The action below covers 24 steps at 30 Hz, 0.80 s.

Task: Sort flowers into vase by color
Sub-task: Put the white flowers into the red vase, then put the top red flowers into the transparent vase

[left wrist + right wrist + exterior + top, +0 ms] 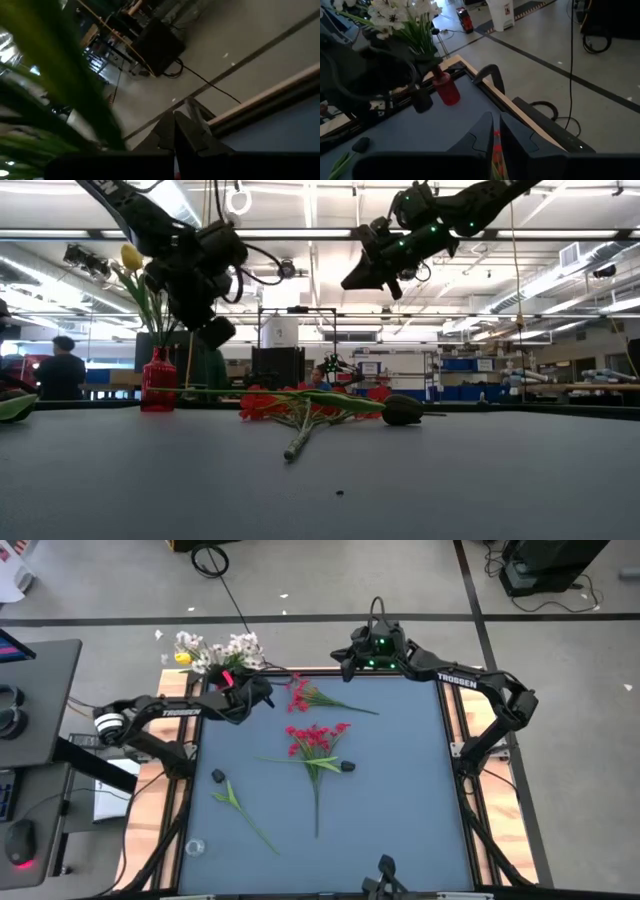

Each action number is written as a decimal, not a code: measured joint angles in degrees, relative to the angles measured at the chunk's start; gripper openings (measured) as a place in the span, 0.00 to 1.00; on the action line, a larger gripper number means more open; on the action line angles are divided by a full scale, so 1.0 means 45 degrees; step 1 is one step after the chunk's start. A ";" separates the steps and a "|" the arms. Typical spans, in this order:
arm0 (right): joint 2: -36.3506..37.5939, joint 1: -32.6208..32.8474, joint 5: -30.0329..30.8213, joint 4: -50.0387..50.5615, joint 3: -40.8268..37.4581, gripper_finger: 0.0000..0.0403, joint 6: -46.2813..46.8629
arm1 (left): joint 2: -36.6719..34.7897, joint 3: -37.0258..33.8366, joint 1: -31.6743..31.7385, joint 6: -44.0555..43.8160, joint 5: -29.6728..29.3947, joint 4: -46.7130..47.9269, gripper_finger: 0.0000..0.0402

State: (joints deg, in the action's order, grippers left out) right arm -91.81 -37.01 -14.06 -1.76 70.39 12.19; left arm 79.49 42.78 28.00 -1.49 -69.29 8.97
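Observation:
A red vase (446,91) with white flowers (232,648) stands at the table's far left corner. A yellow flower (131,257) rises beside it. One red sprig (300,692) lies flat near the far edge. A red bunch (318,738) lies mid-table, its stems toward the near edge. A green sprig (238,802) lies near left. My left gripper (265,690) hovers by the vase, shut, and I see nothing between its fingers (192,125). My right gripper (338,658) hangs high over the far edge. Only a slit shows between its fingers (482,127), and nothing is held.
My left gripper's dark finger hangs next to the red vase. Two dark buds (347,766) (217,776) lie on the mat. A small clear object (195,846) sits at the near left. Wooden rails (455,720) border the table. A person (62,370) shows in the room behind.

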 joint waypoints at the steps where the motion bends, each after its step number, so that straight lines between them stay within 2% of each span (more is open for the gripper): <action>1: 0.0000 -0.0039 -0.0082 0.0034 0.0000 0.11 -0.0024 | -0.0161 0.0001 0.0030 -0.0033 -0.0046 -0.0036 0.01; 11: 0.0000 -0.0318 -0.0529 0.0128 0.0000 0.11 -0.0097 | -0.0936 0.0000 0.0161 -0.1242 0.0118 0.1548 0.01; 14: 0.0000 -0.0339 -0.0559 0.0182 0.0000 0.11 -0.0179 | -0.1046 0.0005 0.0171 -0.1824 0.1038 0.1839 0.01; 18: 0.0000 -0.0359 -0.0560 0.0334 0.0000 0.11 -0.0248 | -0.0985 0.0004 0.0171 -0.2528 0.3327 0.2185 0.02; 24: 0.0000 -0.0359 -0.0614 0.0520 0.0000 0.11 -0.0379 | -0.0919 0.0005 -0.0028 -0.2876 0.4131 0.2164 0.12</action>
State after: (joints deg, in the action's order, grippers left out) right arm -91.81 -38.63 -16.83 0.58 70.39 10.48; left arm 75.35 42.81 27.88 -14.43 -50.70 18.71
